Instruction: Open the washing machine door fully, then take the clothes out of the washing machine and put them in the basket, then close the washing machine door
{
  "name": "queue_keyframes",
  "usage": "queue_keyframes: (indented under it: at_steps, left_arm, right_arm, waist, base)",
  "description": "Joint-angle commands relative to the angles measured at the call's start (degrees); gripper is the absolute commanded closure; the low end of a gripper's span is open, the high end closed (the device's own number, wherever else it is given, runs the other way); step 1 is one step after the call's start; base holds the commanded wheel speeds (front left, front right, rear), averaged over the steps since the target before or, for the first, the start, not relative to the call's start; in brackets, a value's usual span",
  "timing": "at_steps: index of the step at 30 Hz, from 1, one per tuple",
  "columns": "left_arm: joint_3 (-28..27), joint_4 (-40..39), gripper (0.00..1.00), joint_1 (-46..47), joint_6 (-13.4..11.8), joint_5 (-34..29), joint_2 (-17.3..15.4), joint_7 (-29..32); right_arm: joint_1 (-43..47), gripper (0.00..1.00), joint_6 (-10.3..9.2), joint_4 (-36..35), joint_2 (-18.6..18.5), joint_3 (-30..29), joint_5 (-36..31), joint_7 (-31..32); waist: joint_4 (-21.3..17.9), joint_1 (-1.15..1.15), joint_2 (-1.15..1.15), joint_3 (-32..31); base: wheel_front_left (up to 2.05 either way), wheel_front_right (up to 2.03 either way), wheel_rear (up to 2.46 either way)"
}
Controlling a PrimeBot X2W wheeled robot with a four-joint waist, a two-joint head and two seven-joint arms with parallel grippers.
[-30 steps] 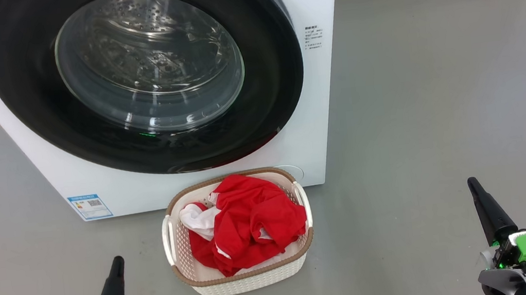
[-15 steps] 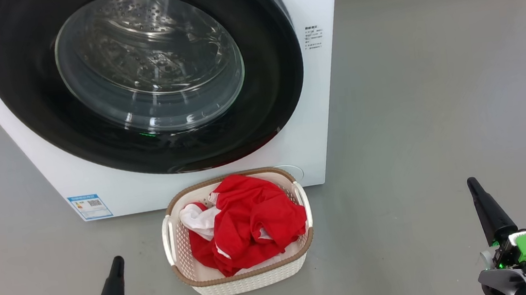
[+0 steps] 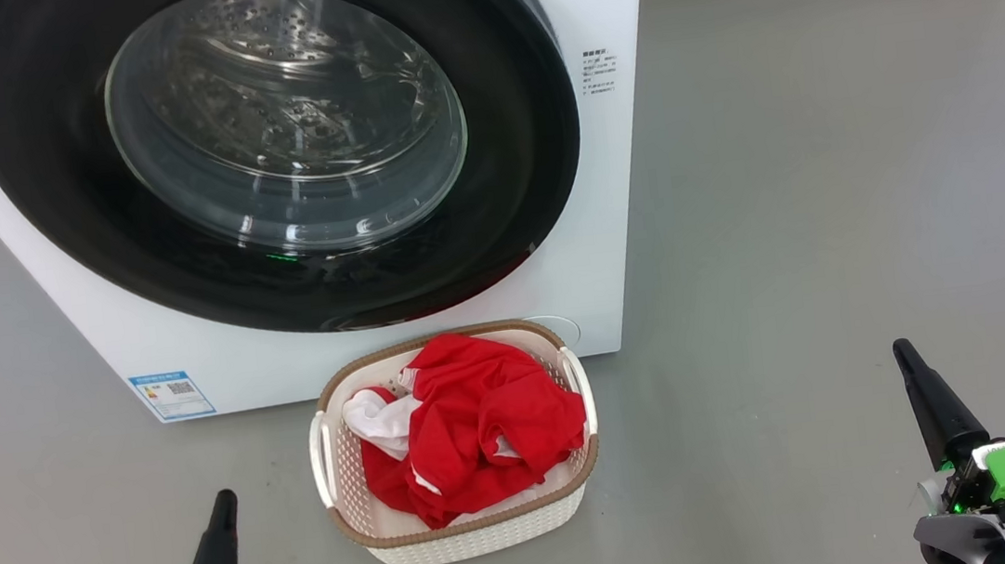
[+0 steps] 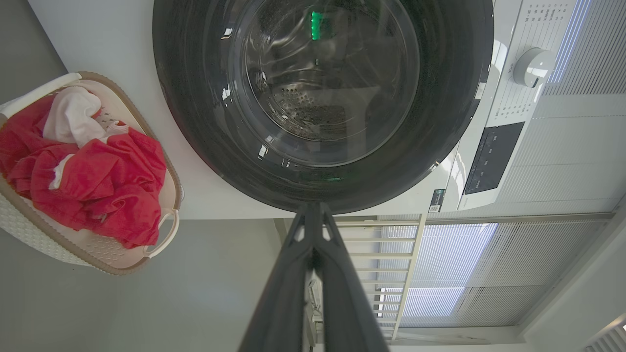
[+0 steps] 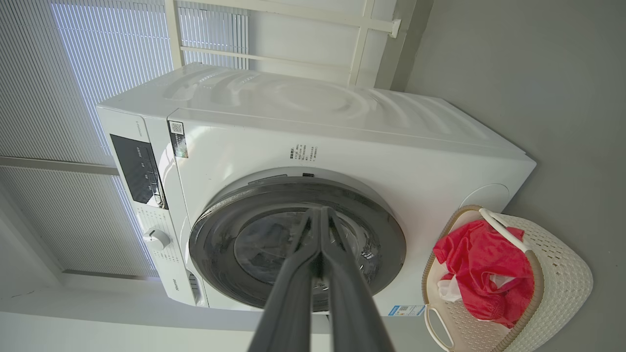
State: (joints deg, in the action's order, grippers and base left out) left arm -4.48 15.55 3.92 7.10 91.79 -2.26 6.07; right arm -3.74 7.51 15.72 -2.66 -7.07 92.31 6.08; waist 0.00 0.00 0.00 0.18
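All 3 steps look finished. The washing machine door (image 3: 281, 128) sits shut, its black rim flush against the white front of the washing machine (image 3: 621, 167), and no red fabric shows through the glass in the steel drum. The red and white clothes (image 3: 471, 425) lie heaped in the basket (image 3: 474, 542), which stands on the grey floor (image 3: 783, 196) just in front of the machine, below the door. The left hand (image 3: 224, 500) and the right hand (image 3: 902, 350) hang low on either side, well apart from basket and machine. On both, the 2 fingers are pressed together on nothing. I judge nothing is left to do.
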Motion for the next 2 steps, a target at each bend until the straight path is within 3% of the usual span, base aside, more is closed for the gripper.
queue_keyframes:
  at_steps: [1,2]
  left_arm:
    - [-2.1,-1.5,1.00,2.3,0.4,0.3,-0.6,0.4]
    - [-2.1,-1.5,1.00,2.3,0.4,0.3,-0.6,0.4]
  right_arm:
    - [-2.4,1.00,-0.02,-1.7,-0.4,0.8,0.0,0.2]
    - [-2.4,1.00,-0.02,-1.7,-0.4,0.8,0.0,0.2]
  waist:
    - [0.0,0.00,0.00,0.0]
    - [0.0,0.00,0.00,0.0]
  base:
    - [0.00,0.00,0.00]
    - [0.00,0.00,0.00]
